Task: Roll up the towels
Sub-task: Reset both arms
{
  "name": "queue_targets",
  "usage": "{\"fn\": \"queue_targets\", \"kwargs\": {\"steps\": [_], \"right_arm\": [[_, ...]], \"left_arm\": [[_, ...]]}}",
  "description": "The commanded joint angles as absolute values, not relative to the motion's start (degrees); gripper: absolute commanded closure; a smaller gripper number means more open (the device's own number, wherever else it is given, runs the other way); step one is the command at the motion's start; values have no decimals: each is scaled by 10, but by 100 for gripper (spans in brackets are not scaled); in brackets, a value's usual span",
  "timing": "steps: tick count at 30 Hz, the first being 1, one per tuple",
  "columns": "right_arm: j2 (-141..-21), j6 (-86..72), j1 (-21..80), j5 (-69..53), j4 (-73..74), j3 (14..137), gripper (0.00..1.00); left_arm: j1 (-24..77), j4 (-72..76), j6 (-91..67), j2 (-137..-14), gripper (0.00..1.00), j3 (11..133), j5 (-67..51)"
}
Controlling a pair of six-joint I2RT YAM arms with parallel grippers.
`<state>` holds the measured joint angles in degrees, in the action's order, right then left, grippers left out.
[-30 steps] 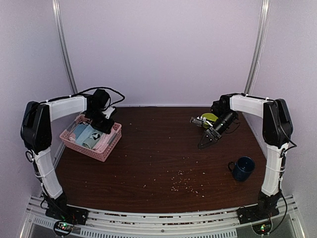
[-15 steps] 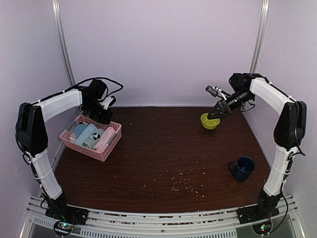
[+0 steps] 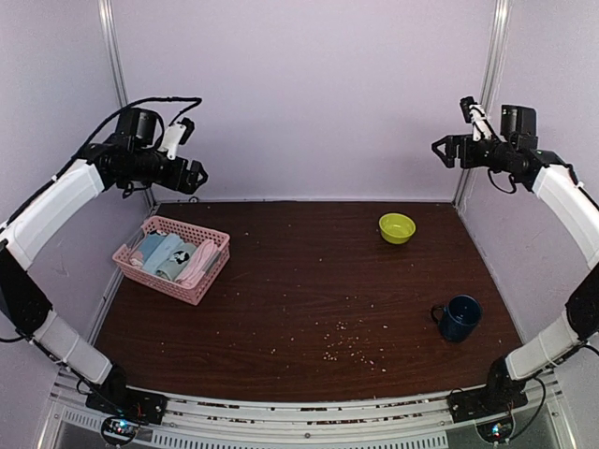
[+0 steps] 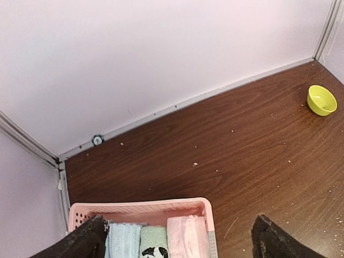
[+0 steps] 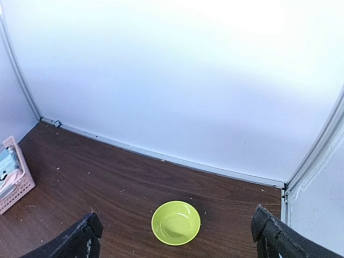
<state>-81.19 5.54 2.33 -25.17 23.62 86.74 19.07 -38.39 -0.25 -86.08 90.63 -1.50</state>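
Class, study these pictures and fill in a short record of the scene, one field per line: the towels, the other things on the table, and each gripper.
Towels: green towel and pink towel side by side in the basket, beside a blue towel
Back right: empty yellow-green bowl
Near right: dark blue mug
Table: scattered crumbs
Left arm: left gripper open, high up, holding nothing
Right arm: right gripper open, high up, holding nothing

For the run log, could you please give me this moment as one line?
left gripper: open, empty, raised | right gripper: open, empty, raised | green towel, pink towel: side by side in pink basket
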Motion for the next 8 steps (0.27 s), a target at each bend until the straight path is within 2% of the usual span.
{"fn": "queue_targets", "kwargs": {"steps": [1, 8], "right_arm": [[-801, -33, 24, -164, 108, 820, 0], [-791, -34, 24, -161, 89, 787, 0]], "left_arm": [[191, -246, 9, -812, 2, 828, -7], [191, -170, 18, -776, 2, 745, 6]]}}
